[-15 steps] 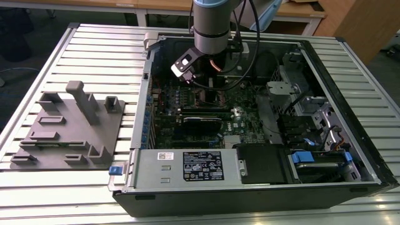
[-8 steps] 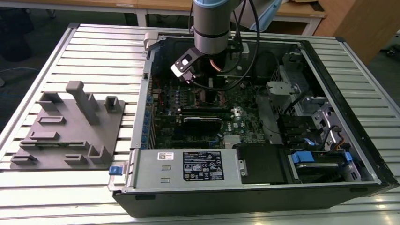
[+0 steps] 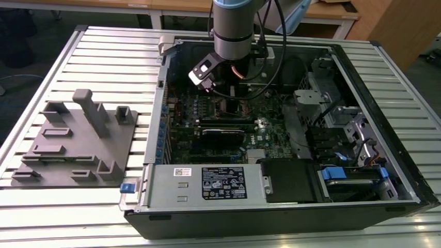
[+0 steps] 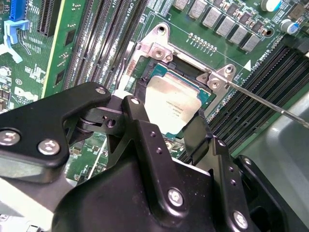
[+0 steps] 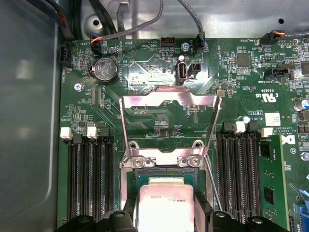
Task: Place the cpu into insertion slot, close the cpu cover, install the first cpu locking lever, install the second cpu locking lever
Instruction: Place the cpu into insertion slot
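Slatted table, open computer case | claw grips cpu at insertion slot | cpu cover raised

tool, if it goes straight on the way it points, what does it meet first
Likely the insertion slot; the cpu held in the tool would touch it first, though the gap is unclear.

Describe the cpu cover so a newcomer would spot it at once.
Inside the open computer case, find the green motherboard. Next to the cpu stands the cpu cover, a thin silvery frame swung open. Unlike the solid chip, it has a large window.
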Available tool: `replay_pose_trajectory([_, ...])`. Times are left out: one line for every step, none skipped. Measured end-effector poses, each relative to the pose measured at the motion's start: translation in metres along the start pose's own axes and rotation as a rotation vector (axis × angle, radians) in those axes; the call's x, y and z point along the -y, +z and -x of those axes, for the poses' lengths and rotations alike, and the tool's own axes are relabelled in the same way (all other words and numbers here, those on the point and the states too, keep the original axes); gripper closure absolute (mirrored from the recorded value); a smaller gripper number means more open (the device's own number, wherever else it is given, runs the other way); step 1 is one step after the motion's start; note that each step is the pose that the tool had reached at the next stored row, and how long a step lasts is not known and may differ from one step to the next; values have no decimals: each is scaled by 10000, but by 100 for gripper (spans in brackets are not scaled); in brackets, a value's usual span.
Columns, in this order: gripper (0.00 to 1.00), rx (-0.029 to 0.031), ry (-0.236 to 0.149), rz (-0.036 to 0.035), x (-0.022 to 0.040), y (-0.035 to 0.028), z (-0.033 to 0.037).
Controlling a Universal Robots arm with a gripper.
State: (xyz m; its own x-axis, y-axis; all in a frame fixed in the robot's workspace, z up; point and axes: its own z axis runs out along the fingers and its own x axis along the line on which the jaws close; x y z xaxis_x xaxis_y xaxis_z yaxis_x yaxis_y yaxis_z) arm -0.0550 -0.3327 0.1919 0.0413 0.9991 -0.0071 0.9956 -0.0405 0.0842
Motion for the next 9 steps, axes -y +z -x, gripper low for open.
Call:
replay_pose_trajectory([46, 1, 0, -1, -1, -9, 0])
replay_pose_trajectory([46, 4, 0, -2, -1, -19, 1])
replay_pose_trajectory([46, 4, -1, -2, -2, -26, 1])
replay_pose_trajectory([46, 3, 0, -1, -2, -28, 0])
replay_pose_trajectory([46, 1, 0, 0, -3, -29, 0])
replay_pose_trajectory([46, 3, 0, 0, -2, -30, 1])
replay_pose_trajectory([46, 3, -1, 0, -2, -30, 1])
replay_pose_trajectory([46, 5, -3, -2, -2, -31, 1])
replay_pose_trajectory([46, 5, -11, -2, -3, -31, 1])
